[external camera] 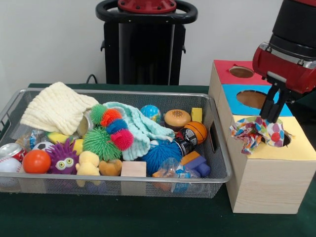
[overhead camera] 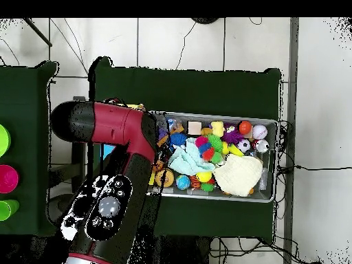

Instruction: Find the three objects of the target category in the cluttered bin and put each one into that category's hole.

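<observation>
Cloth [external camera: 256, 134] just below jaws, apparently touching, at yellow hole [external camera: 285, 139].

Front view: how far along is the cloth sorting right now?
In hand: the claw hangs right above a patterned cloth bunched at the yellow hole, mostly still outside it; whether the claw grips it is unclear. Left: a cream cloth and a mint cloth still lie in the bin. Nothing visibly finished; the holes' insides are hidden.
</observation>
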